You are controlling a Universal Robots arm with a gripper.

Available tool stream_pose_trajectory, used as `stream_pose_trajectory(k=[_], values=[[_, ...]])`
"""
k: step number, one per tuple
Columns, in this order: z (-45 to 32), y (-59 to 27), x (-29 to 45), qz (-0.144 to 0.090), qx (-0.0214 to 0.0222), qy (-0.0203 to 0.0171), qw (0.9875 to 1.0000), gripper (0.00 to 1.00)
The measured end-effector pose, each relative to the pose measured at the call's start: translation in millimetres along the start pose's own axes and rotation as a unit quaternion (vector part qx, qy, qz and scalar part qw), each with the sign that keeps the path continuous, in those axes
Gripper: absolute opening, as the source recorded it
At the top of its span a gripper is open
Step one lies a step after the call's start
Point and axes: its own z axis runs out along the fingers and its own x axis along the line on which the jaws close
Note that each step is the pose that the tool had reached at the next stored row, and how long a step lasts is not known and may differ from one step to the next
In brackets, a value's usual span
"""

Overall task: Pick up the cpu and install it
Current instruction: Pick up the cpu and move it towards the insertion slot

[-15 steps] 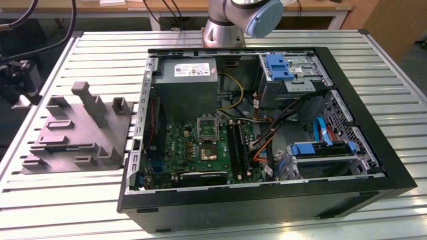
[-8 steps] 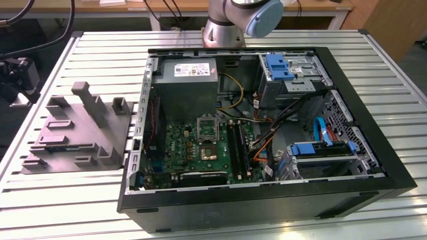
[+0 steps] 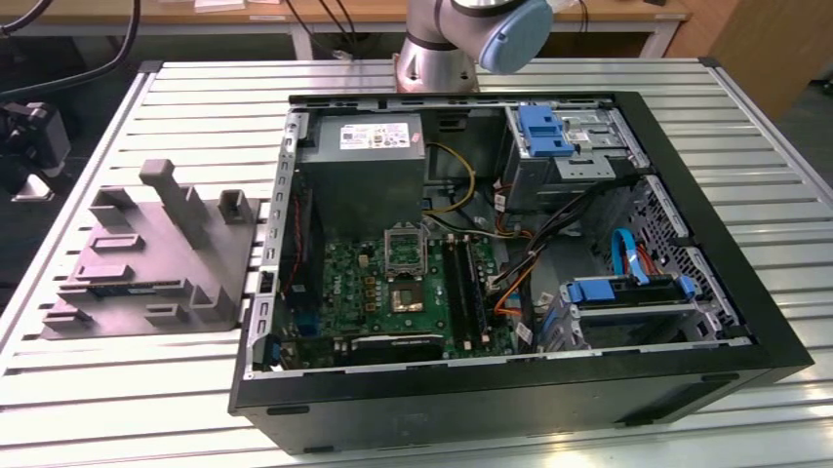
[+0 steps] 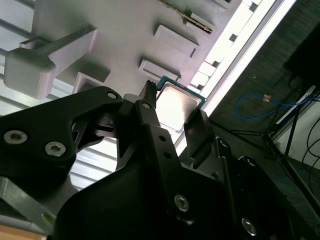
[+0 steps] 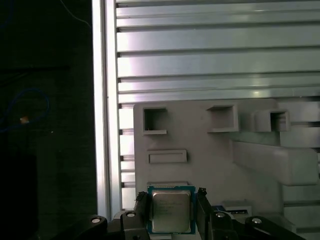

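The gripper holds the cpu. In the first wrist view its two black fingers stand narrowly apart and close on two opposite edges of the chip. The silvery top faces the camera, with a thin blue-green rim showing round it. The second wrist view shows the same grip from the side, with the chip's bright lid between the finger ends.

Behind the cpu lies the grey tray. The chip sits over the part of the tray nearest the table's edge rail, just beside a shallow rectangular pad and near several small square pockets. The chip hangs clear of the tray.

In the exterior view the tray rests on the slatted table, at nine o'clock from the open case and just beside it. The arm's base stands at twelve o'clock from the case, at the table's far edge.

Inside the case, the silver-framed socket with its dark centre sits on the green board. The long black memory sticks are at its three o'clock, and the grey power supply is at its twelve. Blue drive brackets are at the case's one and four o'clock.
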Motion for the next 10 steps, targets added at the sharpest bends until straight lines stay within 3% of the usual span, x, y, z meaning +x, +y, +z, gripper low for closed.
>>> stream_pose_trajectory(k=[5,10], values=[[-6.1,0.3,0.0,0.000,0.0000,0.0000,1.0000,0.47],[-7.3,0.5,0.0,0.000,0.0004,0.0000,1.0000,0.47]])
